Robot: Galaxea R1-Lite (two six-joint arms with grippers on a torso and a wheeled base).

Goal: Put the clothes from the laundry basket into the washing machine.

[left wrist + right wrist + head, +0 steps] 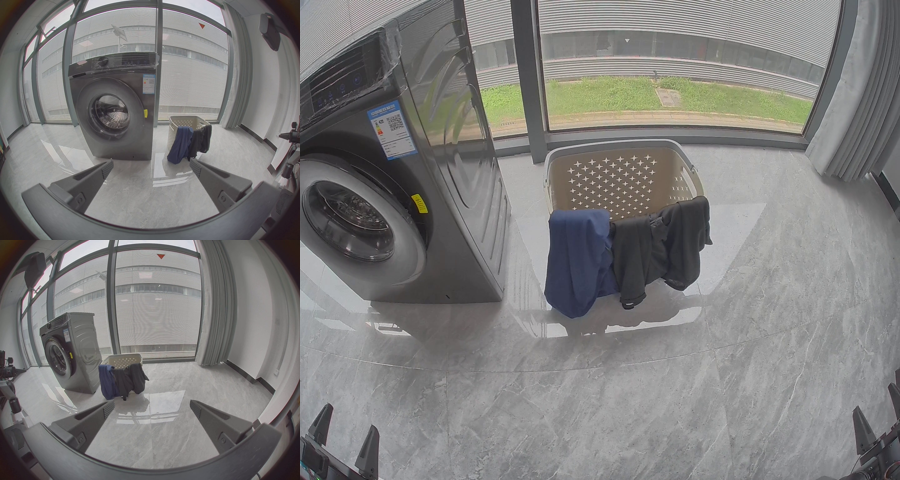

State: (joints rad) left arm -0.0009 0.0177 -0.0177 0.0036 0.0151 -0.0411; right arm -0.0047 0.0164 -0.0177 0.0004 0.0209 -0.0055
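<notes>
Left pincer (349,417) sits low at the near left edge of the head view, fingers apart, nothing between them. Right pincer (875,401) is at the near right edge, fingers also spread and empty. Both hang above the glossy grey marble-look tile floor (675,387), well apart from the clothes.

Beige plastic laundry basket with star-shaped perforations (619,145) stands upright on the floor, straight ahead. Two garments are draped over its near rim and hang down the outside wall. Dark blue cloth garment (578,262) is on the left side of the rim, its lower edge close to the floor. Black cloth garment (656,247) is on the right side, shorter, with a cuff or sleeve end dangling. The two touch and overlap slightly in the middle. Cannot tell whether anything else lies inside the basket.

Dark grey front-loading washing machine (394,187) stands on the floor to the left of the basket, near it but not touching. Its round door with glass porthole (350,222) looks closed, facing the robot's side. There is a blue-and-white label (392,129) on the front panel and a small yellow sticker (419,203) beside the door. The control panel on top is covered with clear film.

Behind both is a floor-to-ceiling window with dark frame (528,81), with a grass strip and a ribbed grey building outside. Light grey curtain (862,112) hangs at the far right corner.
</notes>
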